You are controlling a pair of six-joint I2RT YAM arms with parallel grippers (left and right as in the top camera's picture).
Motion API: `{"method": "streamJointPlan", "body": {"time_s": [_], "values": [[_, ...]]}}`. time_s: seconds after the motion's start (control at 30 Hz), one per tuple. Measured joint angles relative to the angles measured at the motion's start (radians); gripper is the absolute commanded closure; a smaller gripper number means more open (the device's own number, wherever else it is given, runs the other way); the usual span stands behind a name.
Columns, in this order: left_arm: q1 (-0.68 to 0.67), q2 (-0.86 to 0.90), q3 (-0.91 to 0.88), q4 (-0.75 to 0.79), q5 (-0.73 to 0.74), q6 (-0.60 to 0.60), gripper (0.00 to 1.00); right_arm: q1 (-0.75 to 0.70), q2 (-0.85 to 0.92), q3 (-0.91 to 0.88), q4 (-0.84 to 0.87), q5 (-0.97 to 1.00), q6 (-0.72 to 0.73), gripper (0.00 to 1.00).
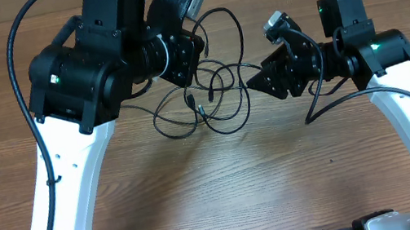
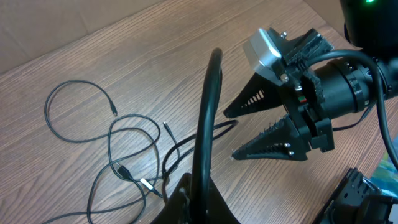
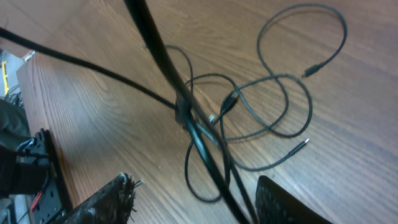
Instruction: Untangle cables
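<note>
Overhead, thin black cables [image 1: 210, 93] lie in loose loops on the bare wood-grain table [image 1: 241, 184], between both arms. The right pincer [image 2: 230, 134] gapes, released; the left pincer [image 1: 184, 60] is shut.

Desk [image 1: 203, 206] under me: brown wood-grain top, grain running left to right, matte with faint sheen. Fills nearly all I see. Far edge visible at top of overhead view; beyond it plain tan surface [image 2: 56, 25], no grain, wall or board, can't tell which. Light soft, even, from above; blurred shadows on desk near centre and along left side. No floor, no window in sight.
</note>
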Motion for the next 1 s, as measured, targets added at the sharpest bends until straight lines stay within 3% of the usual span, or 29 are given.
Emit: {"method": "streamJointPlan", "body": {"time_s": [0.17,0.37,0.47,0.6,0.63,0.83,1.0], "values": [[0.0,0.0,0.0,-0.001,0.0,0.0,0.96,0.0,0.0,0.0,0.032,0.001,-0.001,0.44],[0.0,0.0,0.0,-0.001,0.0,0.0,0.96,0.0,0.0,0.0,0.013,0.002,-0.003,0.69],[0.0,0.0,0.0,-0.001,0.0,0.0,0.96,0.0,0.0,0.0,-0.02,0.003,-0.001,0.71],[0.0,0.0,0.0,0.003,0.0,0.0,0.96,0.0,0.0,0.0,-0.04,0.003,-0.005,0.94],[0.0,0.0,0.0,0.005,-0.001,0.0,0.96,0.0,0.0,0.0,-0.04,0.008,-0.01,0.96],[0.0,0.0,0.0,-0.013,-0.064,-0.001,0.96,0.0,0.0,0.0,-0.04,0.127,0.043,0.96],[0.0,0.0,0.0,-0.034,-0.193,-0.023,0.96,-0.006,0.0,0.0,-0.031,0.414,0.261,0.96]]}}
